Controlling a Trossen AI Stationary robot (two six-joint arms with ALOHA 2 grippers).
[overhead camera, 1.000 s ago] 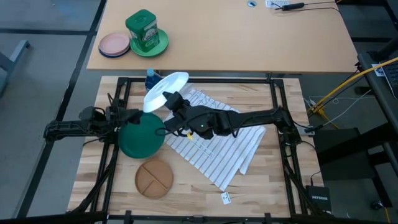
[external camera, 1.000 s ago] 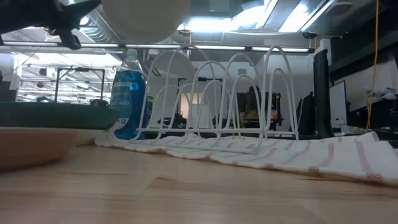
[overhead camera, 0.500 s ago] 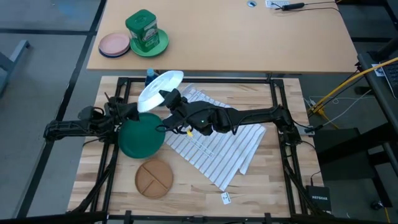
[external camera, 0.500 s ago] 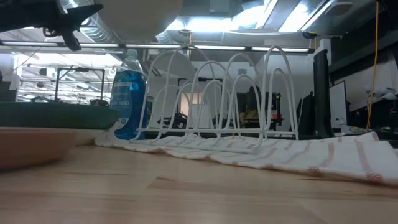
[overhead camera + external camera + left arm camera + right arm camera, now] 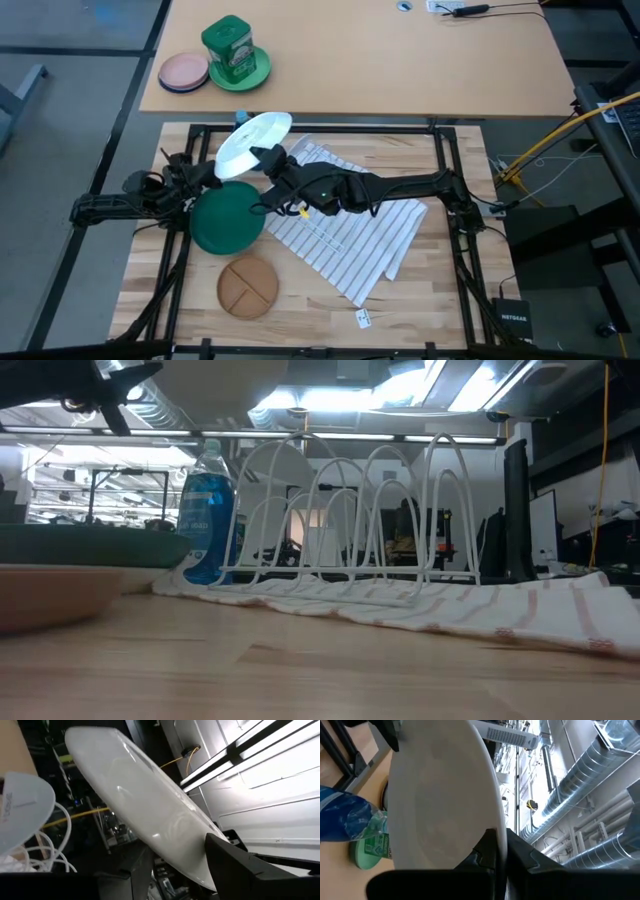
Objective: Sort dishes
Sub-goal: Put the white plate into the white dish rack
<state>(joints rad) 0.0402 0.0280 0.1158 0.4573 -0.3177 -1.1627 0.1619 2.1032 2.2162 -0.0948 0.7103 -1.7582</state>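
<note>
A white plate [image 5: 252, 143] is up in the air over the table's far left, tilted, held by my right gripper [image 5: 268, 160]. My left gripper [image 5: 207, 172] is open at the plate's opposite rim; in the left wrist view its fingers [image 5: 227, 862] stand on either side of the plate [image 5: 135, 800], and I cannot tell if they touch. The dark green plate [image 5: 228, 218] and the tan divided plate [image 5: 248, 287] lie flat on the table. Another white plate [image 5: 285, 465] seems to stand in the wire rack [image 5: 345, 510]. My right gripper pinches the white plate's rim [image 5: 487, 827] between its two fingers, on the side nearest the table's middle, reaching in from the right. The plate is lifted clear and tilted, its face turned up and toward the far-left.
The white wire rack stands on a striped towel [image 5: 350, 235] in the table's middle. A blue bottle [image 5: 207, 510] is at the far edge beside the rack. On the desk beyond sit a pink plate [image 5: 184, 72] and a green canister [image 5: 230, 47] on a pale green plate.
My right gripper has carried the white plate a little to the left, beside my left gripper; in the low view it is still at the top edge of the picture. My left gripper has shifted a little toward the far edge.
</note>
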